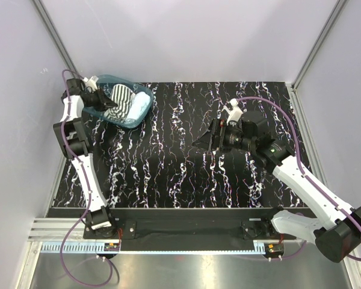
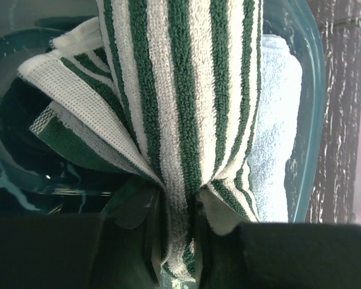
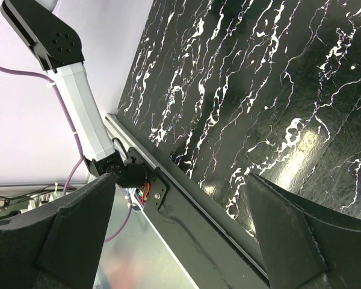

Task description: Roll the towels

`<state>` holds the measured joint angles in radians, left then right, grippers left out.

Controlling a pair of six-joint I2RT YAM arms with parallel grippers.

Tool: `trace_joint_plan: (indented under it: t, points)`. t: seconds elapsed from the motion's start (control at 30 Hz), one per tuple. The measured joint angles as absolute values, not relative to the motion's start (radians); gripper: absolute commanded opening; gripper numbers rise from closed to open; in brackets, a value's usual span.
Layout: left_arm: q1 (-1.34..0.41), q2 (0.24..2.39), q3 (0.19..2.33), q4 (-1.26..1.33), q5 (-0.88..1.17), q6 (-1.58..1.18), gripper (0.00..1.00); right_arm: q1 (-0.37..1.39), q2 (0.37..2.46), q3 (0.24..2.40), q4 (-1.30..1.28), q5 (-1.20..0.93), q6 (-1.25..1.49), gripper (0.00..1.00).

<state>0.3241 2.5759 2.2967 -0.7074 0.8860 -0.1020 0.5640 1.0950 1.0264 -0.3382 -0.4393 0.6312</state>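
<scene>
A black tabletop veined with white, like polished marble, fills the overhead view. At its far left corner sits a shallow oval tub of translucent teal plastic. Both towels lie inside it. The striped towel is thick looped terry with dark green and white bands running lengthwise, and a flatter woven white hem shows at its loose corner. It drapes in bunched folds over the middle of the tub. The pale blue towel is plain, soft and nubbly, lying just beside the striped one on the side toward the table's centre; it may be rolled or only folded, since the view does not settle it. The left gripper reaches into the tub with its dark jaws nearly together, pinching a gathered fold of the striped towel. The right gripper hangs above bare table, well apart from the tub, its two black wedge-shaped jaws spread wide and holding nothing.
</scene>
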Motion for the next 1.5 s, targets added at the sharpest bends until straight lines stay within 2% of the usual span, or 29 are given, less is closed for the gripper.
trace_joint_plan:
  t: [0.07, 0.13, 0.17, 0.2, 0.23, 0.27, 0.77, 1.3, 1.5]
  points:
    - [0.323, 2.581, 2.300, -0.707, 0.902, -0.101, 0.35, 0.564, 1.095, 1.026, -0.338, -0.439, 0.631, 0.96]
    - [0.321, 2.586, 2.302, -0.706, 0.913, -0.102, 0.53, 0.564, 1.095, 1.026, -0.337, -0.439, 0.631, 0.96]
    - [0.319, 2.588, 2.302, -0.706, 0.917, -0.099, 0.69, 0.564, 1.095, 1.026, -0.337, -0.439, 0.632, 0.96]
    - [0.317, 2.590, 2.302, -0.706, 0.919, -0.100, 0.79, 0.564, 1.095, 1.026, -0.336, -0.439, 0.632, 0.96]
    - [0.315, 2.593, 2.302, -0.706, 0.922, -0.102, 0.96, 0.564, 1.095, 1.026, -0.335, -0.439, 0.632, 0.96]
    - [0.312, 2.596, 2.300, -0.704, 0.925, -0.103, 0.99, 0.564, 1.095, 1.026, -0.335, -0.439, 0.632, 0.96]
    - [0.363, 2.558, 2.264, -0.637, 0.870, -0.218, 0.99, 0.564, 1.095, 1.026, -0.335, -0.439, 0.633, 0.96]
    - [0.397, 2.408, 2.262, -0.571, 0.804, -0.293, 0.99, 0.564, 1.095, 1.027, -0.339, -0.439, 0.632, 0.96]
    - [0.391, 2.231, 2.097, -0.537, 0.799, -0.302, 0.99, 0.564, 1.115, 1.073, -0.369, -0.420, 0.598, 0.96]
